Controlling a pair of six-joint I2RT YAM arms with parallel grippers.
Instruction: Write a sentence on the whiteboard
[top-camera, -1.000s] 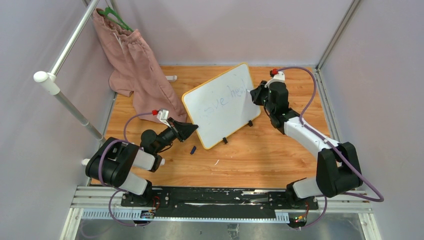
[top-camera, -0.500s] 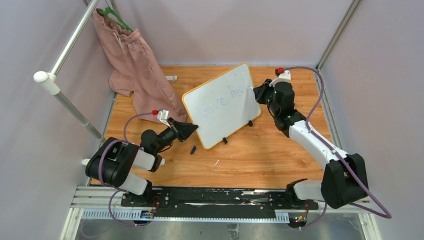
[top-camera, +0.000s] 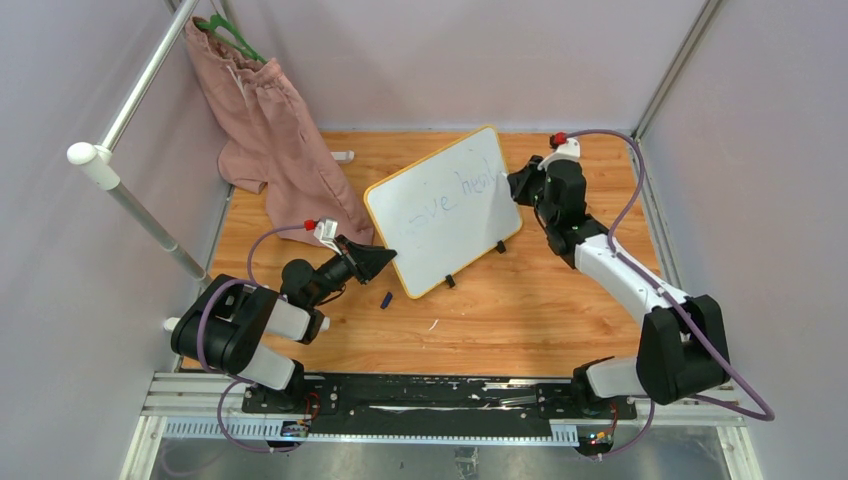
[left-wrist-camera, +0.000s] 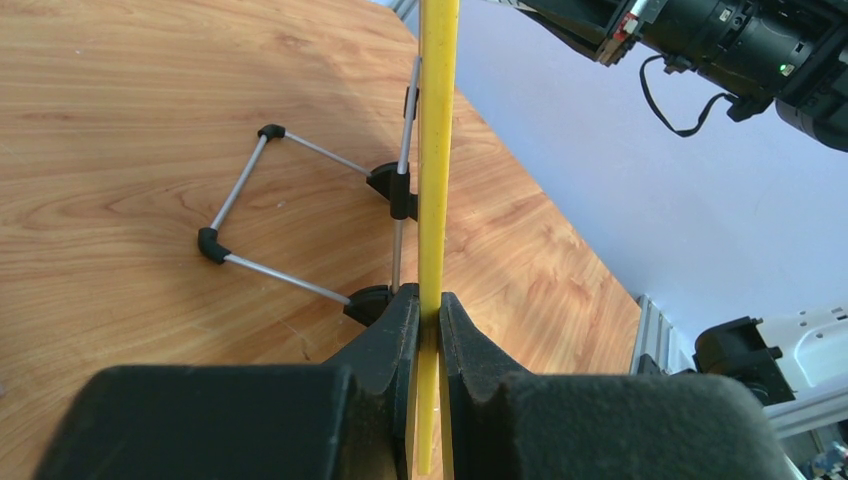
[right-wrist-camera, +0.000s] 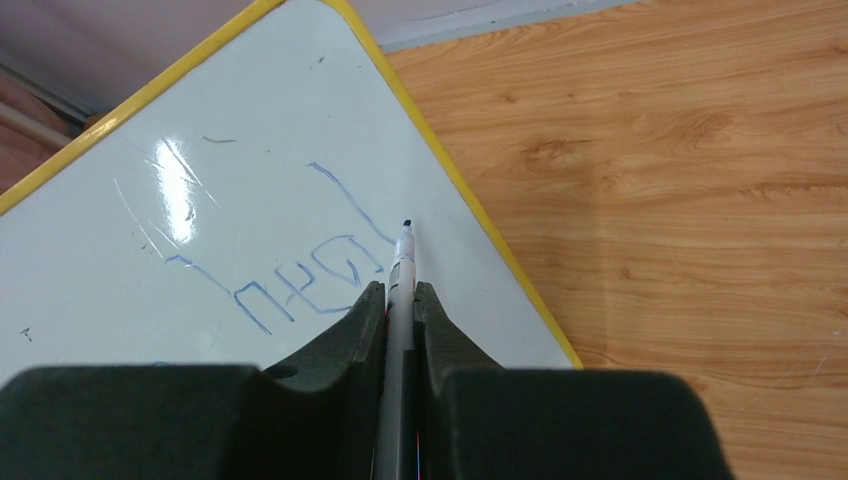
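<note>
- Two black-and-white robot arms, bases bolted at the near edge of one light wooden table (top-camera: 520, 300).
- Left gripper (top-camera: 385, 258), black, two fingers: clamped on the near left edge of the board; the wrist view showed the yellow frame pinched edge-on between the jaws (left-wrist-camera: 428, 320).
- One small dark blue cap-like piece (top-camera: 386, 299), lying on the wood just beside that gripper.
- One small rectangular whiteboard with a thin yellow frame and rounded corners (top-camera: 440, 215), standing tilted back at mid-table, turned at an angle, on two black feet and a thin wire stand (left-wrist-camera: 270, 210).
- One line of faint blue handwritten words (top-camera: 455, 195) across the upper board; the last group read "heal" (right-wrist-camera: 300, 280).
- Right gripper (top-camera: 512, 188): closed on one slim grey marker (right-wrist-camera: 402, 260), its tip at the board face beside the last stroke.
- One dusty pink cloth garment (top-camera: 280, 140), on one green hanger (top-camera: 235, 35), far left.
- One white pole (top-camera: 130, 100); pale lilac walls on three sides.
</note>
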